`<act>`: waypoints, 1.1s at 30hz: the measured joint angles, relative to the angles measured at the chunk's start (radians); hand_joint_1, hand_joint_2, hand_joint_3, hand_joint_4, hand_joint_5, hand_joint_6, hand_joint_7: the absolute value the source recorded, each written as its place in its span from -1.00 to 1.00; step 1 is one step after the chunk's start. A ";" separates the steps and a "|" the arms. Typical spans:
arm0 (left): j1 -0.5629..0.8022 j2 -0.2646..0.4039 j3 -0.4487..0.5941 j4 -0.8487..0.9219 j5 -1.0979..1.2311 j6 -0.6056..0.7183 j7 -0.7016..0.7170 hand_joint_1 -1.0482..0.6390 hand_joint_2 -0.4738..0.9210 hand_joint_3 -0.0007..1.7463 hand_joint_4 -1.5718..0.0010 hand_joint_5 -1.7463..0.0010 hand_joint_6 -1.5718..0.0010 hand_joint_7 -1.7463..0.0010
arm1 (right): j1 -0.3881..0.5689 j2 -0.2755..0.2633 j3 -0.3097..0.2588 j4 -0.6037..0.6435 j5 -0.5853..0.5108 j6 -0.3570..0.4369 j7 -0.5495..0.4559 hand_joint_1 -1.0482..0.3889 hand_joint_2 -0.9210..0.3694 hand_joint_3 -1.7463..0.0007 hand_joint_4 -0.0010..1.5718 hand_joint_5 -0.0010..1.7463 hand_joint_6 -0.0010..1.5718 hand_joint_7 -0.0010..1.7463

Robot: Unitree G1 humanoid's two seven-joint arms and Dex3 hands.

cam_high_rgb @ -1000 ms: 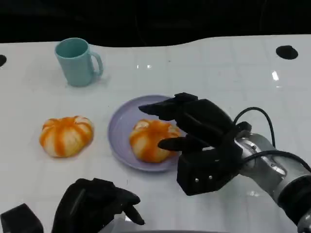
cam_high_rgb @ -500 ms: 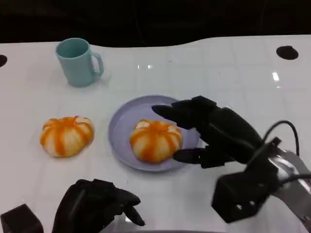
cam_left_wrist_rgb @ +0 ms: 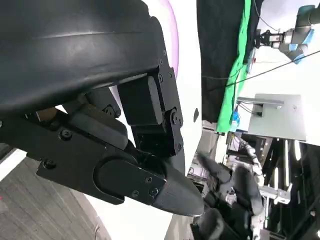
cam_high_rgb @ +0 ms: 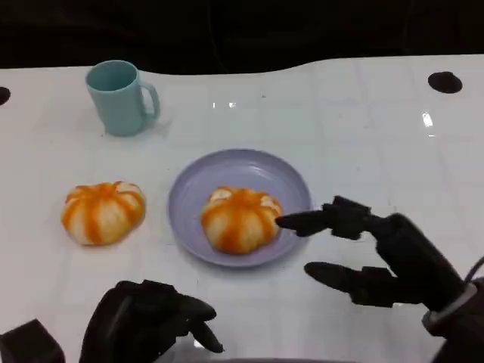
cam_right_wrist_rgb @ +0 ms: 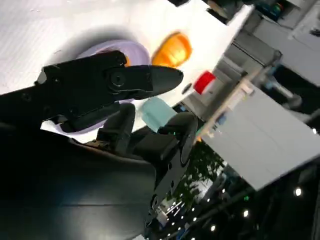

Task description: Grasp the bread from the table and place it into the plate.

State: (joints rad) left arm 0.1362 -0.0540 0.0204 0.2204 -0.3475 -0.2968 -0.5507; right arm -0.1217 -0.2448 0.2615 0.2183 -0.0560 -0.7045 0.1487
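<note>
In the head view, a round orange-and-white striped bread (cam_high_rgb: 240,218) lies on the lilac round plate (cam_high_rgb: 283,180). The right hand (cam_high_rgb: 378,253) is just beside it, fingers apart, holding nothing. The left hand (cam_high_rgb: 147,318) rests curled, empty. In the right wrist view, the plate (cam_right_wrist_rgb: 134,49) is partly hidden.

I log one teal mug (cam_high_rgb: 121,97), upright on the white table (cam_high_rgb: 363,136), handle toward the black spot (cam_high_rgb: 445,82) at the table's far right edge.
</note>
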 measured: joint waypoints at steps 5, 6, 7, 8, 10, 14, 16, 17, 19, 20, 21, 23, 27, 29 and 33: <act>0.004 0.001 0.003 -0.003 -0.007 0.000 0.000 -0.90 0.96 -1.00 -0.56 -0.04 -0.97 1.00 | 0.059 0.010 -0.035 -0.016 0.078 0.002 0.055 0.14 -0.71 0.08 -0.07 0.78 -0.15 0.42; 0.005 0.001 0.004 -0.004 -0.007 0.000 0.000 -0.90 0.96 -1.00 -0.56 -0.04 -0.97 1.00 | 0.071 0.013 -0.045 -0.024 0.082 0.006 0.060 0.14 -0.63 -0.04 -0.07 0.85 -0.13 0.46; 0.005 0.001 0.003 -0.004 -0.007 0.000 0.000 -0.89 0.96 -1.00 -0.56 -0.04 -0.97 1.00 | 0.082 0.015 -0.055 -0.033 0.086 0.011 0.062 0.13 -0.56 -0.14 -0.06 0.91 -0.10 0.50; 0.005 0.001 0.003 -0.004 -0.008 0.000 0.000 -0.90 0.95 -1.00 -0.56 -0.04 -0.98 0.99 | 0.091 0.016 -0.064 -0.040 0.089 0.018 0.062 0.13 -0.45 -0.26 -0.04 0.96 -0.06 0.56; 0.006 0.000 0.002 -0.007 -0.008 0.000 0.000 -0.89 0.96 -1.00 -0.56 -0.04 -0.97 1.00 | 0.108 0.017 -0.082 -0.051 0.090 0.034 0.064 0.11 -0.37 -0.35 -0.04 0.98 -0.03 0.60; 0.007 0.000 0.001 -0.007 -0.008 0.000 0.000 -0.88 0.96 -1.00 -0.55 -0.04 -0.96 1.00 | 0.144 0.016 -0.109 -0.072 0.096 0.043 0.079 0.06 -0.33 -0.36 -0.05 0.96 -0.03 0.63; 0.007 -0.001 0.000 -0.008 -0.009 -0.001 -0.001 -0.88 0.96 -1.00 -0.55 -0.04 -0.96 1.00 | 0.165 0.016 -0.123 -0.093 0.096 0.049 0.087 0.05 -0.33 -0.35 -0.04 0.96 -0.03 0.63; 0.008 -0.001 0.000 -0.009 -0.011 0.000 -0.001 -0.88 0.96 -1.00 -0.55 -0.04 -0.96 1.00 | 0.178 0.014 -0.132 -0.106 0.097 0.057 0.091 0.04 -0.33 -0.35 -0.03 0.96 -0.03 0.63; 0.012 0.000 -0.001 -0.014 -0.013 0.000 -0.001 -0.87 0.96 -1.00 -0.55 -0.04 -0.96 1.00 | 0.204 0.008 -0.145 -0.133 0.105 0.068 0.102 0.05 -0.36 -0.30 -0.03 0.99 -0.05 0.63; 0.013 0.000 -0.002 -0.016 -0.014 0.000 -0.001 -0.88 0.96 -1.00 -0.55 -0.04 -0.96 1.00 | 0.222 0.005 -0.149 -0.149 0.115 0.079 0.109 0.06 -0.38 -0.27 -0.03 0.99 -0.05 0.62; 0.014 0.000 -0.003 -0.017 -0.014 0.000 -0.001 -0.88 0.96 -1.00 -0.55 -0.04 -0.96 1.00 | 0.237 0.003 -0.153 -0.160 0.121 0.085 0.116 0.07 -0.41 -0.23 -0.02 1.00 -0.05 0.62; 0.014 0.000 -0.003 -0.017 -0.014 0.000 -0.001 -0.88 0.96 -1.00 -0.54 -0.04 -0.96 1.00 | 0.259 0.003 -0.163 -0.166 0.125 0.093 0.124 0.06 -0.42 -0.20 -0.01 1.00 -0.05 0.61; 0.011 0.000 -0.002 -0.017 -0.014 0.000 -0.001 -0.90 0.96 -1.00 -0.55 -0.04 -0.97 0.99 | 0.279 0.011 -0.170 -0.166 0.117 0.094 0.124 0.04 -0.42 -0.21 0.02 1.00 -0.04 0.61; 0.010 0.001 0.001 -0.016 -0.014 0.000 -0.001 -0.91 0.97 -1.00 -0.55 -0.05 -0.98 0.99 | 0.280 0.021 -0.171 -0.162 0.106 0.093 0.121 0.02 -0.42 -0.20 0.03 1.00 -0.04 0.62; 0.005 0.008 0.013 -0.011 -0.015 -0.001 -0.001 -0.91 0.97 -1.00 -0.56 -0.05 -0.98 0.99 | 0.276 0.034 -0.174 -0.138 0.071 0.074 0.113 -0.02 -0.44 -0.18 0.03 1.00 -0.03 0.62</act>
State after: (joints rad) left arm 0.1413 -0.0458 0.0329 0.2090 -0.3622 -0.2981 -0.5516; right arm 0.1541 -0.2111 0.0877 0.0805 0.0152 -0.6304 0.2619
